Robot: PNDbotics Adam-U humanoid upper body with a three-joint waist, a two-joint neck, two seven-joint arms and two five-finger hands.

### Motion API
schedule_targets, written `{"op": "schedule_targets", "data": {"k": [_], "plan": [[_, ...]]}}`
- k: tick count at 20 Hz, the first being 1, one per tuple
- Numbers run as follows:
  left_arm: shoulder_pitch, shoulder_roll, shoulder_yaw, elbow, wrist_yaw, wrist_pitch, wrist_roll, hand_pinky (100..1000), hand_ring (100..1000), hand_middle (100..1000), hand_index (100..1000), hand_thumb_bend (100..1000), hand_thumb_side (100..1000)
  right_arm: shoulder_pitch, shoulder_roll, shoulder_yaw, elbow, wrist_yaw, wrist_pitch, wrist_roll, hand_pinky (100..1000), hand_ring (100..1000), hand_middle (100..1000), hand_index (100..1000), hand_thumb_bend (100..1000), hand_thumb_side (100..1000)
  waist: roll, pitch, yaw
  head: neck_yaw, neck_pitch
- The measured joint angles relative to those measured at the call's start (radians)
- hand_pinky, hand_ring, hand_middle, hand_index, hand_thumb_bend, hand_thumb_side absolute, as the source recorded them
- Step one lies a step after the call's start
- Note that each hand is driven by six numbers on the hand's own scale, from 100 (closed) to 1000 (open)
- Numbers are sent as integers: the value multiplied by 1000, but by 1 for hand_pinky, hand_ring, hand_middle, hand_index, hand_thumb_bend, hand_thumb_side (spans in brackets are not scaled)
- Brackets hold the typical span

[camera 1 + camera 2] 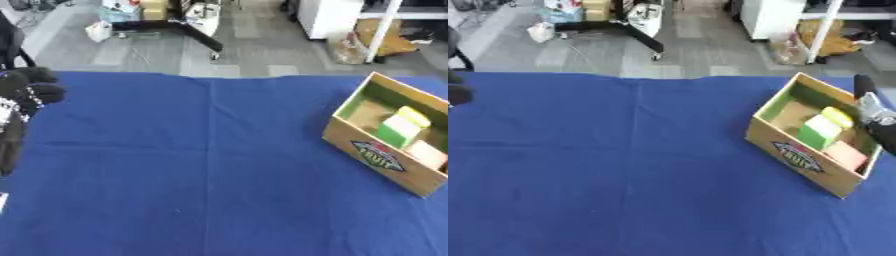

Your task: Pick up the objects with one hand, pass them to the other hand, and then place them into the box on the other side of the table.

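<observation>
Blue tablecloth fills the frame, and over at the right edge sits the wooden box, angled, a colourful label on its near wall. Inside it: a green-and-white block with a yellow piece just behind, and a pink block toward the near end. Left hand shows at the upper left edge, black fingers curled, holding nothing. Right hand peeks in at the right edge above the box's right end; its fingers can't be made out.
</observation>
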Motion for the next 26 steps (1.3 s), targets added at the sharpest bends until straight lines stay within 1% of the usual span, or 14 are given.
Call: {"op": "schedule_targets", "data": {"k": [1, 5, 7, 10, 14, 18, 23, 26], "plan": [[1, -12, 2, -2, -11, 1, 8, 768, 682, 659, 746, 513, 741, 7, 21, 5, 0, -7, -5, 1, 665, 707, 740, 783, 417, 353, 0, 0, 0, 1, 0], [13, -57, 8, -12, -37, 9, 52, 769, 680, 657, 739, 479, 755, 49, 107, 20, 0, -51, -7, -1, 654, 698, 732, 773, 398, 351, 0, 0, 2, 11, 0], [19, -76, 9, -13, -40, 15, 70, 771, 686, 660, 741, 468, 754, 67, 135, 26, 0, -71, -2, -2, 653, 698, 741, 780, 386, 350, 0, 0, 4, 15, 0], [35, -103, 7, -16, -48, 18, 92, 777, 697, 667, 744, 466, 755, 81, 151, 35, 0, -87, 2, 0, 651, 695, 742, 781, 380, 349, 0, 0, 4, 16, 0], [46, -129, 2, -22, -63, 13, 101, 780, 700, 671, 745, 458, 757, 86, 155, 37, 9, -96, 10, -5, 645, 685, 733, 776, 371, 349, 0, 0, 3, 0, 6], [49, -143, -5, -22, -72, 10, 103, 781, 697, 671, 743, 456, 762, 100, 165, 39, 27, -96, 14, -8, 642, 681, 730, 775, 363, 350, 0, 0, 1, -17, 35], [53, -151, -7, -19, -79, 11, 102, 782, 697, 671, 738, 458, 761, 110, 172, 39, 43, -102, 18, -11, 640, 678, 728, 773, 358, 352, 0, 0, -5, -31, 79], [54, -156, -10, -17, -81, 13, 100, 781, 695, 668, 736, 454, 765, 111, 173, 39, 49, -104, 19, -12, 637, 672, 723, 768, 352, 353, 0, 1, -8, -36, 99]]}}
